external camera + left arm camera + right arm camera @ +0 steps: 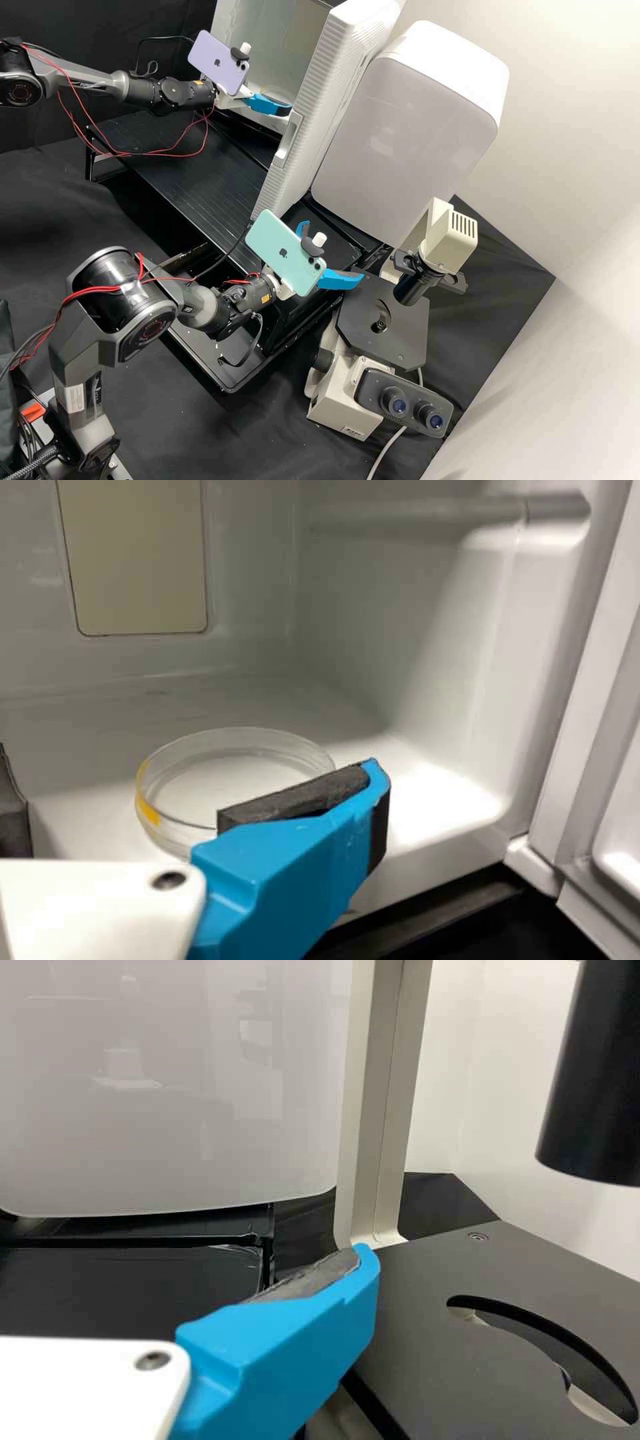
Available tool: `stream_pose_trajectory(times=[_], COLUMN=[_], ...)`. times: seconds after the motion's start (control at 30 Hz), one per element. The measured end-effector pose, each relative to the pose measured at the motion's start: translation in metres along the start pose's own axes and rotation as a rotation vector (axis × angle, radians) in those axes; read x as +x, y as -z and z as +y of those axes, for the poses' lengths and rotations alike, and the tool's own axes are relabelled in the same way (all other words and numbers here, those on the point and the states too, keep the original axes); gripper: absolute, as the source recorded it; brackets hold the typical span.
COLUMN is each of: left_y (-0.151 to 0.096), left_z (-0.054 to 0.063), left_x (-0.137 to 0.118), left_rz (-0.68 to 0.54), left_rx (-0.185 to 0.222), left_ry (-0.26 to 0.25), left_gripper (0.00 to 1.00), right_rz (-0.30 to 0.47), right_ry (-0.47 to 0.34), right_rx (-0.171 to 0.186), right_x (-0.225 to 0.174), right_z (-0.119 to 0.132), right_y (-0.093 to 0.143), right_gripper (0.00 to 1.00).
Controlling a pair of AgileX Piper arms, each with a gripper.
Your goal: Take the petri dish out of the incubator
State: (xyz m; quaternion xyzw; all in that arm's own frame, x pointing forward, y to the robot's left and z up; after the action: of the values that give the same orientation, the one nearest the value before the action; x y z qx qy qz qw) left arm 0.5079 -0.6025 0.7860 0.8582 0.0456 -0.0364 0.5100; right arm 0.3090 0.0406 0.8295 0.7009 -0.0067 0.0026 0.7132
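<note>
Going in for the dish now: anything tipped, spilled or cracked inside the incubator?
Nothing stands out. The petri dish sits flat and whole on the floor of the incubator, with only a yellow mark on its rim. No liquid shows around it, and the door stands open.

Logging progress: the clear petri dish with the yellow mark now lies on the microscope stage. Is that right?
No. The clear petri dish with the yellow mark lies on the floor of the incubator, not on the microscope stage; the left wrist view shows it.
</note>
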Motion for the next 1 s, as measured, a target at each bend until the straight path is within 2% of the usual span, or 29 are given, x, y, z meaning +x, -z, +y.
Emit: stream_pose_trajectory(times=[0.23,0.37,0.73,0.9,1.0], left_y=[-0.009,-0.012,-0.017,-0.016,-0.015], left_z=[0.004,0.005,0.007,0.004,0.003], left_x=[0.001,0.001,-0.001,0.003,0.005], left_rz=[-0.004,-0.007,0.003,0.028,0.032], left_rx=[0.017,0.044,0.036,0.046,0.036], left_ry=[-0.003,-0.004,0.005,0.006,0.012], left_gripper=[1.0,1.0,1.0,1.0,1.0], right_rz=[0.0,0.0,0.0,0.0,0.0], right_ry=[0.0,0.0,0.0,0.0,0.0], right_rx=[0.0,0.0,0.0,0.0,0.0], right_x=[0.0,0.0,0.0,0.0,0.0], right_z=[0.0,0.0,0.0,0.0,0.0], right_y=[0.0,0.0,0.0,0.0,0.0], right_gripper=[1.0,1.0,1.0,1.0,1.0])
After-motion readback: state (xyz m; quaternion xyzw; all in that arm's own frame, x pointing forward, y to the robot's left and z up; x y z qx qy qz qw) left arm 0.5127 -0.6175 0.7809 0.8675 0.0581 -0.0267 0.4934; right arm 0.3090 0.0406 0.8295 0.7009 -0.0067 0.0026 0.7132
